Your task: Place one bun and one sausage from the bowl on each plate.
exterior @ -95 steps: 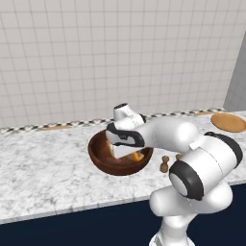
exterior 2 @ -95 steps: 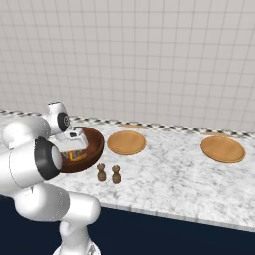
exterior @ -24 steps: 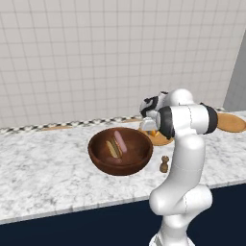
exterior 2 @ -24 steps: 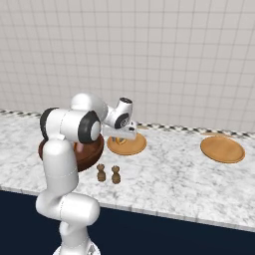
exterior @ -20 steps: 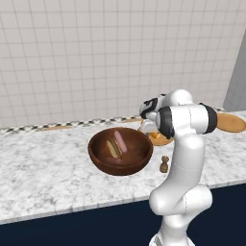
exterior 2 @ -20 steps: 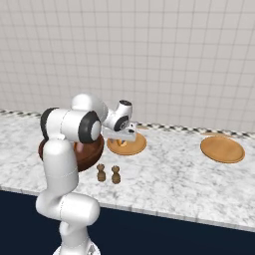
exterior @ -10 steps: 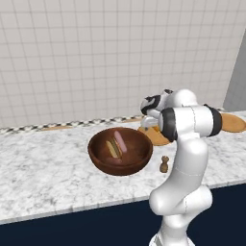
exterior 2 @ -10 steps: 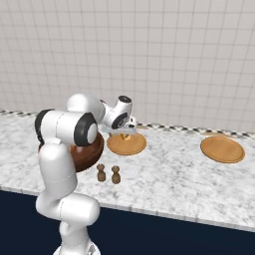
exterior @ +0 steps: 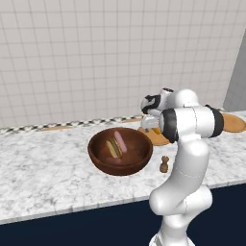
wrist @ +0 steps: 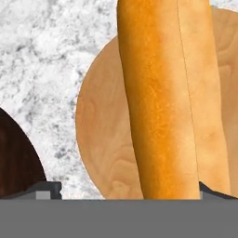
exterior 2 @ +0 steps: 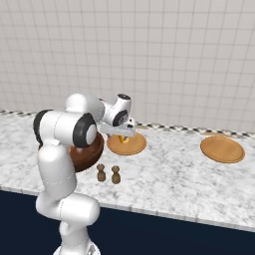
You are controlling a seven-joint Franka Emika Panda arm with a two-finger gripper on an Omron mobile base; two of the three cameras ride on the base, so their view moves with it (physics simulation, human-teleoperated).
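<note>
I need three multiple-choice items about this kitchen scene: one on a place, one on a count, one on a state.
1. Where is the bun?
A. in the bowl
B. over the near plate
C. on the far plate

2. How many plates are on the counter?
A. one
B. two
C. four

3. How are the jaws of the gripper?
A. open
B. shut on a sausage
C. shut on the bowl rim

Answers:
1 B, the hand view shows it above the near plate.
2 B, near one and far plate.
3 A, fingers stand apart, wider than the bun.
</note>
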